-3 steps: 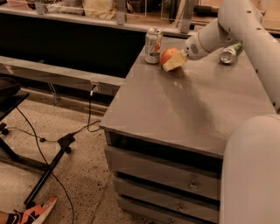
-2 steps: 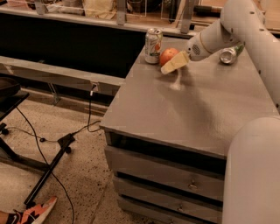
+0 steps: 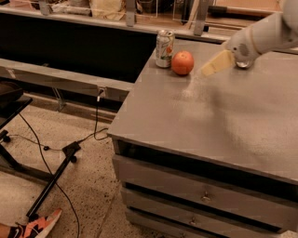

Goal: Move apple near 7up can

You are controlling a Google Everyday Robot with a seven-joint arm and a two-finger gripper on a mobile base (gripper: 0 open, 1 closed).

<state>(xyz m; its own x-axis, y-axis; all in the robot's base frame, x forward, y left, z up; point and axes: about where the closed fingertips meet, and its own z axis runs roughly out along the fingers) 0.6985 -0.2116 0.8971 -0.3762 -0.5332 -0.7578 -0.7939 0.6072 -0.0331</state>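
The orange-red apple rests on the grey table near its far left corner. The whitish 7up can stands upright just left of the apple, almost touching it. My gripper, with pale yellowish fingers, hovers a short way right of the apple, above the table. It is open, empty and clear of the apple. The white arm comes in from the upper right.
The table has drawers on its front. A dark counter and a shelf with clutter run along the back. On the floor at left lie cables, a black stand and a person's orange shoe.
The gripper has drawn back to the right. The apple still sits on the table beside the 7up can.
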